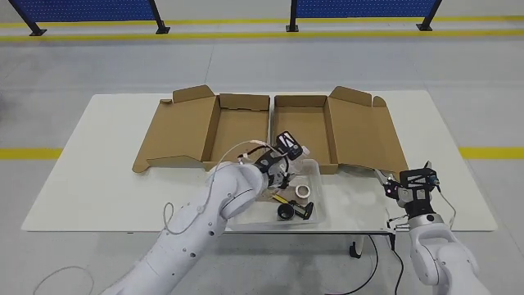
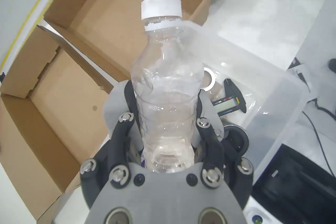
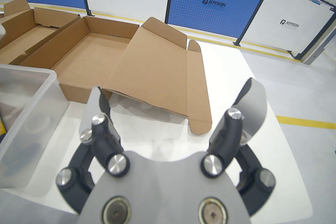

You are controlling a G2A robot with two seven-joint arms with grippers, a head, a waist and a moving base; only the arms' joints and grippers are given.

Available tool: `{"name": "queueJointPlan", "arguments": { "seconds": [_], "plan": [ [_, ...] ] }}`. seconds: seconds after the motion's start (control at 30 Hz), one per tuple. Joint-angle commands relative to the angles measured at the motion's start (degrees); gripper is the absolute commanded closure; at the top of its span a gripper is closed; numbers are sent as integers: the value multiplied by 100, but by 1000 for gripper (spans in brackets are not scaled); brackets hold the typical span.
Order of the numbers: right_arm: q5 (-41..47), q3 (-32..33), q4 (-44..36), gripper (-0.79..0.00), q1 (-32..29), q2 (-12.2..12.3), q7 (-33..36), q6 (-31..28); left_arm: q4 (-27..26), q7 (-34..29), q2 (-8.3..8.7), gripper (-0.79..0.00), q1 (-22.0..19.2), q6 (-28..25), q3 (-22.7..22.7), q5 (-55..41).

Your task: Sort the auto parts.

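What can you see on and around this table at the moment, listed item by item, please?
Clear plastic bottle with a white cap: one, clear, held in the left pincer.
Open brown cardboard boxes: two, brown, side by side on the table's far half.
Translucent plastic bin: one, whitish, in front of the boxes.
Beige roll of tape: one, beige, in the bin.
Black digital caliper: one, black, in the bin beside the tape.
Black round part: one, black, in the bin.
White rectangular table: one, white, under everything.
Left pincer: one, black and silver, shut on the bottle.
Right pincer: one, black and silver, open above the table.
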Motion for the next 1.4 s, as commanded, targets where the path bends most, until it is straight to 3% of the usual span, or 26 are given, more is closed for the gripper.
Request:
{"name": "queueJointPlan", "arguments": {
  "seconds": [0.0,0.37,0.57,0.83,1.1,1.37],
  "plan": [
    [0,0,0,-785,0,0,0,0,-197,184,38,0,115,18,-209,-37],
    [0,0,0,-785,0,0,0,0,-950,764,172,0,583,-350,-870,-537],
    [0,0,0,-785,0,0,0,0,-1067,782,221,0,630,-861,-895,-664],
    [0,0,0,-785,0,0,0,0,-1044,782,256,0,646,-1049,-862,-726],
    [0,0,0,-785,0,0,0,0,-922,980,278,0,621,-819,-945,-641],
    [0,0,0,-785,0,0,0,0,-761,1793,278,0,642,127,-1042,298]
  ]
}}
